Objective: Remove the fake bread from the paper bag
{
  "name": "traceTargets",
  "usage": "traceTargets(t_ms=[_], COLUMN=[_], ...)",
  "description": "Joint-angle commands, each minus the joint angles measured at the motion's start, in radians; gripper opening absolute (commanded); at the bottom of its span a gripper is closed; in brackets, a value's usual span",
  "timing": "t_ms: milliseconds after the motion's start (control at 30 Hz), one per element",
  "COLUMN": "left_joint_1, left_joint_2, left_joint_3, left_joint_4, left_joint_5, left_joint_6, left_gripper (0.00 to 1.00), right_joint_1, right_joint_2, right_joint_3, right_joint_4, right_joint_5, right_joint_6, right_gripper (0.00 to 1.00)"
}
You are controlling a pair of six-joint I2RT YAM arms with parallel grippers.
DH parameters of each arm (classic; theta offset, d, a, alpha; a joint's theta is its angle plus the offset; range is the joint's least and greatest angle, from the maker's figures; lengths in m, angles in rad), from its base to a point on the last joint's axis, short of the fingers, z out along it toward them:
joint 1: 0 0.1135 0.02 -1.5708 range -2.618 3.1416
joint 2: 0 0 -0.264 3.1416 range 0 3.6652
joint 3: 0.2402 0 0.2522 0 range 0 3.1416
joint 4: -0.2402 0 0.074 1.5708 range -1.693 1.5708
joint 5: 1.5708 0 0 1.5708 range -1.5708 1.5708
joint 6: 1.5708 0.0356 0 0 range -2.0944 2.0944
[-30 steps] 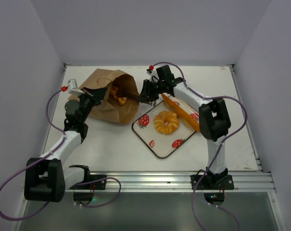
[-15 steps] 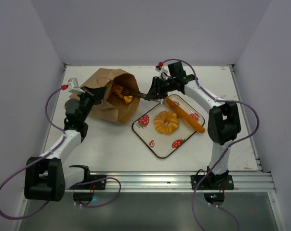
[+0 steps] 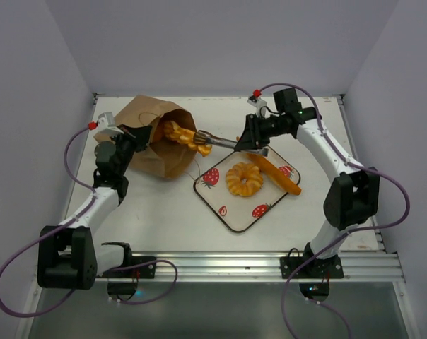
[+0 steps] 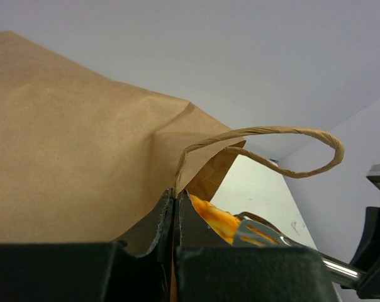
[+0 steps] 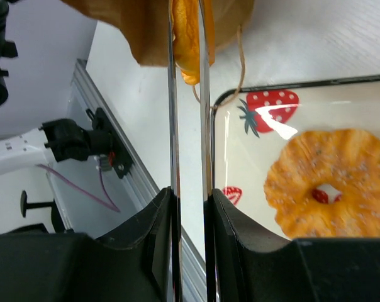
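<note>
The brown paper bag (image 3: 144, 134) lies on its side, its mouth facing right. My left gripper (image 3: 129, 143) is shut on the bag's rim (image 4: 70, 163), fingertips (image 4: 175, 196) pinching the paper below a loop handle (image 4: 272, 135). My right gripper (image 3: 250, 140) is shut on metal tongs (image 3: 220, 143). The tongs clamp a golden braided loaf (image 3: 179, 134) half out of the bag's mouth. The loaf also shows between the tong blades in the right wrist view (image 5: 187, 38) and in the left wrist view (image 4: 215, 220). A ring doughnut (image 3: 243, 179) and a baguette (image 3: 278, 173) lie on the tray.
The white strawberry-printed tray (image 3: 220, 205) sits right of the bag at the table's middle. In the right wrist view the tong blades (image 5: 172, 94) run over the tray's edge (image 5: 253, 157), with the doughnut (image 5: 328, 189) to the right. Walls close the table in.
My right arm has drawn back to the right with the tongs, pulling the braided loaf from deep in the bag to its mouth. The left gripper has kept its hold on the bag.
</note>
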Motion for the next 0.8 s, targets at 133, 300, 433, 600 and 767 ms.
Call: traceTargets(t_ms=[133,300,433,600,767], left_joint_1=[0.014,0.015,0.017,0.025,0.028], left_joint_2=[0.015,0.007,-0.006,-0.029,-0.059], left_joint_3=[0.057,0.061,0.072,0.066,0.055], left_joint_4=[-0.001,-0.007,-0.044,-0.070,-0.079], left_joint_5=[-0.032,-0.036,-0.042,-0.039,-0.018], left_joint_6=[0.043,0.051,0.083,0.115,0.120], left_gripper=[0.00,0.00,0.00,0.00,0.00], right_joint_1=[-0.089,-0.114,-0.175,-0.222,-0.258], right_joint_2=[-0.097,-0.132,-0.149,-0.191,-0.260], right_joint_3=[0.010,0.001,0.016,0.018,-0.031], right_joint_4=[-0.244,-0.334,-0.440,-0.616,-0.758], right_joint_5=[-0.094,-0.108,-0.111,-0.113,-0.105], right_joint_6=[-0.274,-0.353,-0.484,-0.688,-0.865], right_gripper=[0.00,0.00,0.00,0.00,0.00])
